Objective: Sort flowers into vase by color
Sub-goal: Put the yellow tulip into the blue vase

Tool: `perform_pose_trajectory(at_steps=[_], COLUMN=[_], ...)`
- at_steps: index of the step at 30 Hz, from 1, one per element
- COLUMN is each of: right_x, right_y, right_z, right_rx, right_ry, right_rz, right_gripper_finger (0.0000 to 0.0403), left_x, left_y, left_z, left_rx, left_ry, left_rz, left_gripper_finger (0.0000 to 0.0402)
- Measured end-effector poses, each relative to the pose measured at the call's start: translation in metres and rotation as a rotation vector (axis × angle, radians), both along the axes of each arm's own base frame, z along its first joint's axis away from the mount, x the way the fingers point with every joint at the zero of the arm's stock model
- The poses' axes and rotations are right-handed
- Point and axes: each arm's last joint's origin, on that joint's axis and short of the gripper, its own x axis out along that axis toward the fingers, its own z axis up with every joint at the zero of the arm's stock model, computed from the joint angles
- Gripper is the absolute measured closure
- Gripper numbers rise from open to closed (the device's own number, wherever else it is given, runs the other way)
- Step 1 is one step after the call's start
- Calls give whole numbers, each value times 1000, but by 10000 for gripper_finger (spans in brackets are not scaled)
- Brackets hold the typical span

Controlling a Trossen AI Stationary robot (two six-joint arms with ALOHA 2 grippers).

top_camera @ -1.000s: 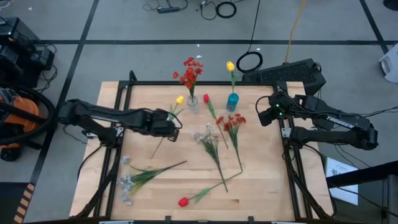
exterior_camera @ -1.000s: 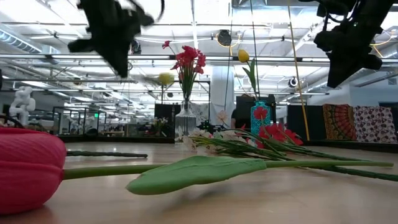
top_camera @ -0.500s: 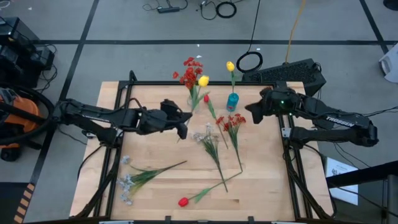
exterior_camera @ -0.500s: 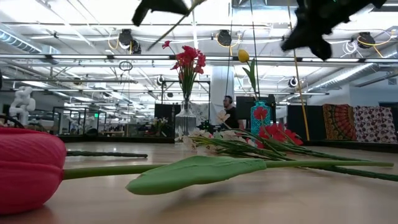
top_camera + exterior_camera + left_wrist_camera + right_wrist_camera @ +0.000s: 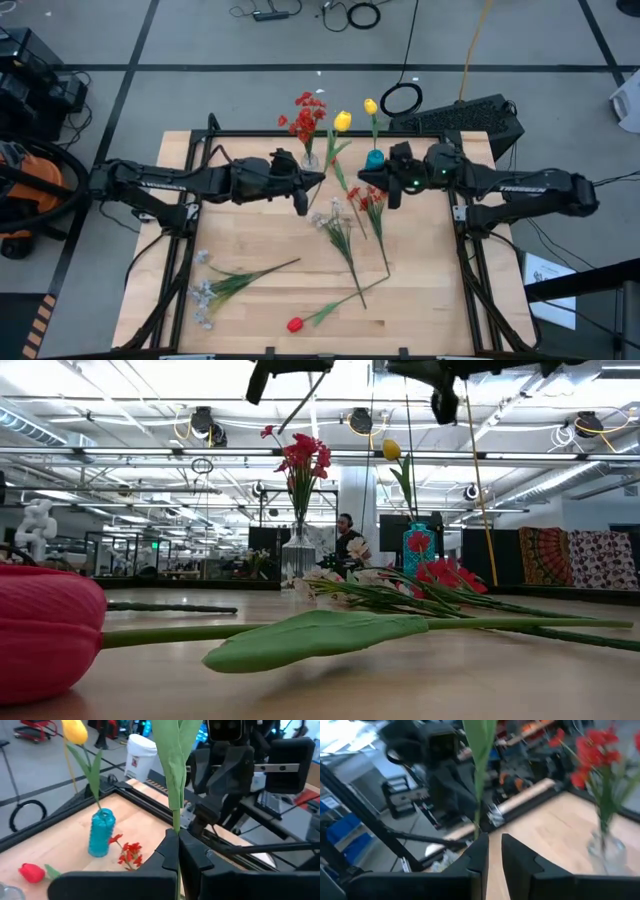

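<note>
A yellow tulip [image 5: 342, 121] on a long green stem is held in the air between the two vases, with my left gripper [image 5: 307, 187] shut on its stem. A clear vase [image 5: 310, 162] holds red flowers [image 5: 305, 112]. A blue vase [image 5: 374, 160] holds another yellow tulip [image 5: 370, 106]. My right gripper [image 5: 368, 181] hovers just right of the held stem, fingers a narrow gap apart with nothing between them. In the right wrist view the stem [image 5: 477, 815] stands at one fingertip; whether they touch, I cannot tell. My left gripper [image 5: 175, 840] pinches the tulip's stem [image 5: 175, 822] between its two fingers, just below a long leaf [image 5: 172, 760]. The fingers come nearly level from the table's left and lie across the stem. The tulip is lifted clear, roughly upright, blossom up, its lower stem [image 5: 296, 405] hanging below.
Loose flowers lie on the table: a red tulip [image 5: 332, 158] by the clear vase, a red cluster [image 5: 374, 196], a white spray [image 5: 333, 215], a white-grey spray [image 5: 205, 295] near left, and a red tulip [image 5: 294, 324] at the near edge. A keyboard [image 5: 460, 115] lies beyond the far right corner.
My left gripper has risen and gone toward the table's right and far side, tipping from pointing down to nearly level. The yellow tulip it holds has swung upright and moved between the vases. My right gripper has gone left toward the tulip and tipped level.
</note>
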Motion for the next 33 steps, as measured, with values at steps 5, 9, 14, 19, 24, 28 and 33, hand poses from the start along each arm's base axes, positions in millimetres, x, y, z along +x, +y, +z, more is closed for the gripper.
perform_pose_trajectory(at_steps=[5, 9, 14, 19, 24, 28, 33], right_x=[17, 33, 45, 51, 55, 55, 55], right_y=[5, 9, 11, 11, 13, 13, 13], right_z=[2, -9, -20, -21, -21, -22, -21], right_rx=[-32, -44, -40, -45, -52, -76, -87], right_ry=[-113, -99, -72, -112, -141, -137, -143], right_rz=[30, 50, 62, 64, 90, 91, 89], right_gripper_finger=[345, 321, 289, 271, 271, 271, 283], left_x=[3, 6, 6, 6, 11, 13, 13], left_y=[0, 1, 1, -2, -2, -2, -2], left_z=[-4, -6, -5, -4, -10, -12, -12], left_rx=[-2, -12, -16, -35, -43, -49, -49], left_ry=[17, 19, 12, 0, 20, 20, 20], left_rz=[-16, -45, -62, -154, -174, -172, -172], left_gripper_finger=[399, 399, 399, 399, 399, 399, 399])
